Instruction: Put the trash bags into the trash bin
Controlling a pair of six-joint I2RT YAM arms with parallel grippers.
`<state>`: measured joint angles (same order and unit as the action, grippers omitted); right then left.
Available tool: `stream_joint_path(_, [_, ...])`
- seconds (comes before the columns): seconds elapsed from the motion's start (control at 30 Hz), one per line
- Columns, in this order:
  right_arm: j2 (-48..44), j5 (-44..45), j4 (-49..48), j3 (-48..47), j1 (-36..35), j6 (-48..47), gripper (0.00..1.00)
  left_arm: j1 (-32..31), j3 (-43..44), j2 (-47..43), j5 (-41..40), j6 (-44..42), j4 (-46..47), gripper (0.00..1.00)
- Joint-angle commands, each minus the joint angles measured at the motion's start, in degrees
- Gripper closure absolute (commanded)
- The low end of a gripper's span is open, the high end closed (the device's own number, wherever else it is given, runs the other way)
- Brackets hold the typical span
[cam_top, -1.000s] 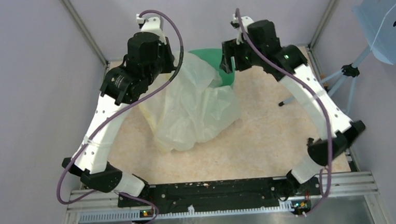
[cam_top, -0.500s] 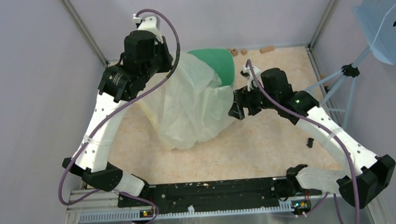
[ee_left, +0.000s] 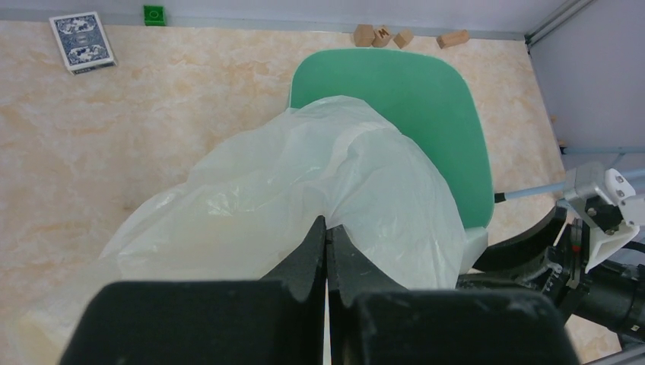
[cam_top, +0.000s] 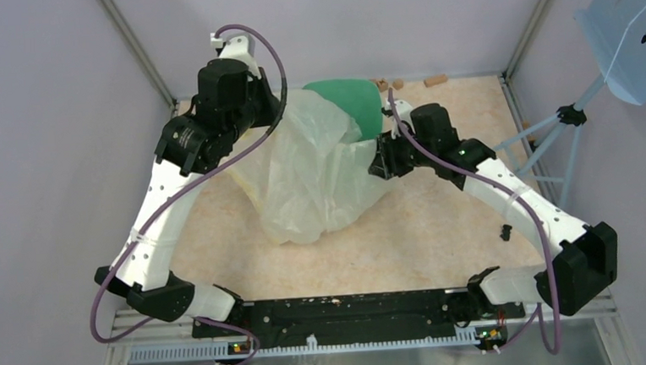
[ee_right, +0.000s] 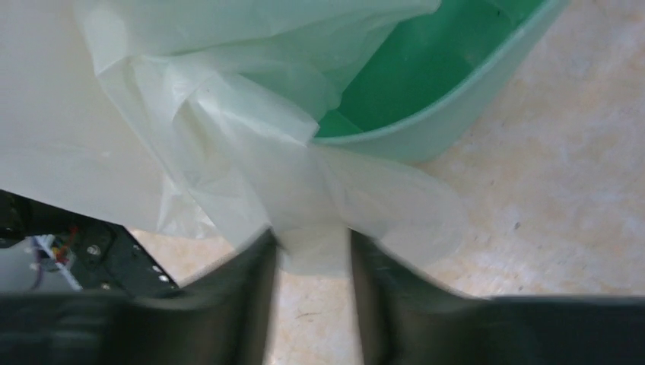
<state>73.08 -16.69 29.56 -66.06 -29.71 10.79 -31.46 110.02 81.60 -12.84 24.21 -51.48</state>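
2 claws meet 1 trash bag [cam_top: 311, 179]: the left gripper [ee_left: 326, 226] is clamped flat on its film, which drapes ahead of the tips over the near rim of the trash bin [ee_left: 414, 99]. The right gripper [ee_right: 310, 242] stands with jaws apart astride a hanging fold, the bin mouth just beyond its tips.

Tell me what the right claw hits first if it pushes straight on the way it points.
The trash bag: a fold lies between the fingers of the right claw. Behind that film looks to be the near wall of the trash bin, though depth is unclear.
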Motion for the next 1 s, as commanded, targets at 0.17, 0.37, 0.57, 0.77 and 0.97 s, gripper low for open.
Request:
stream_joint_path(0.17, [-0.9,-6.0,-2.2,-9.3,0.3,4.3,1.0,0.4,0.8,-1.6,0.2,2.3,1.7,1.0])
stream_joint_path(0.37, [1.4,-6.3,1.1,-19.5,0.7,6.3,1.0,1.0,2.9,-0.1,1.5,1.2,-0.2,1.0])
stream_joint_path(0.57, [5.5,-6.4,-1.7,-26.5,0.9,10.6,1.0,2.0,3.7,0.2,1.2,-0.5,0.1,1.0])
stream_joint_path(0.77, [17.3,-11.5,-2.6,-37.0,1.6,11.7,1.0,2.9,5.8,2.7,2.0,-1.3,-2.8,1.0])
stream_joint_path(0.97, [29.8,-4.7,5.2,-51.3,-0.6,7.0,1.0,3.8,2.9,2.2,3.1,-1.3,-1.9,1.0])
